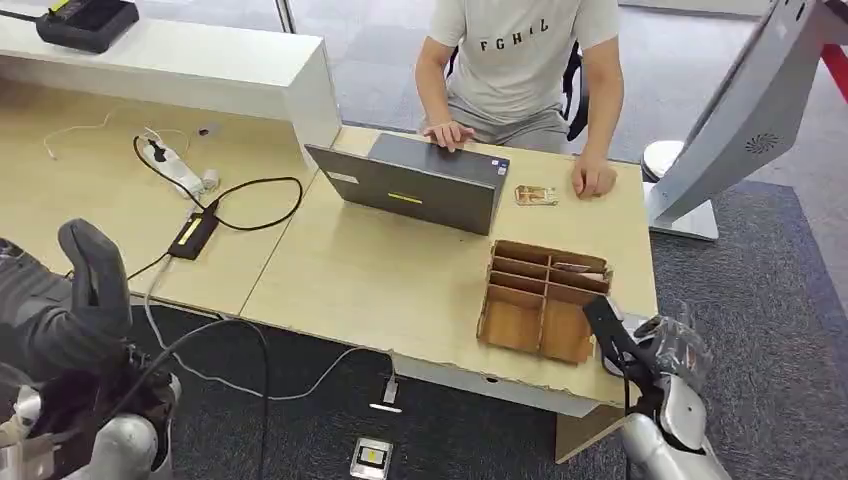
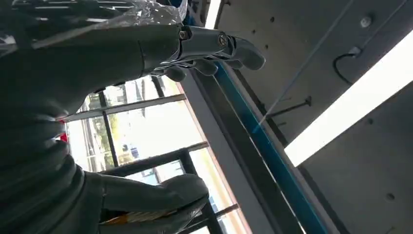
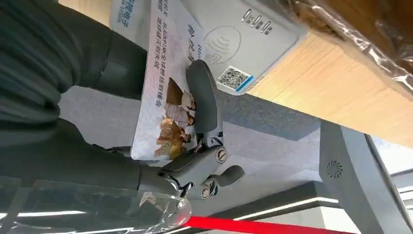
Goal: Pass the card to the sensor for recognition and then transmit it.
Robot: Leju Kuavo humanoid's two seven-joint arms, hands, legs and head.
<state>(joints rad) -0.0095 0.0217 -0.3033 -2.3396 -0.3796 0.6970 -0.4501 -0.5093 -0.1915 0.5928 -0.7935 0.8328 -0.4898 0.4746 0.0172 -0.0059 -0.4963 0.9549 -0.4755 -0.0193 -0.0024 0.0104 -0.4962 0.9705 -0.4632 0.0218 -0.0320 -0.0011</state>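
In the right wrist view my right hand (image 3: pixel 195 161) pinches a white card (image 3: pixel 165 87) printed with a picture and text between thumb and a finger. The card lies partly over a pale grey sensor (image 3: pixel 243 34) that carries a contactless mark and a QR sticker and sits on the wooden table. From the head view this hand (image 1: pixel 655 350) is at the table's near right corner, beside the wooden organiser (image 1: pixel 543 300), and covers the sensor. My left hand (image 1: pixel 90 290) is raised at the far left; its fingers (image 2: pixel 214 48) and thumb (image 2: pixel 156 195) are apart and hold nothing.
A person sits across the table with hands by an open laptop (image 1: pixel 420 180); a second card (image 1: pixel 536 195) lies near them. A power strip (image 1: pixel 180 170) and cables lie on the left desk. A white kiosk (image 1: pixel 740 120) stands to the right.
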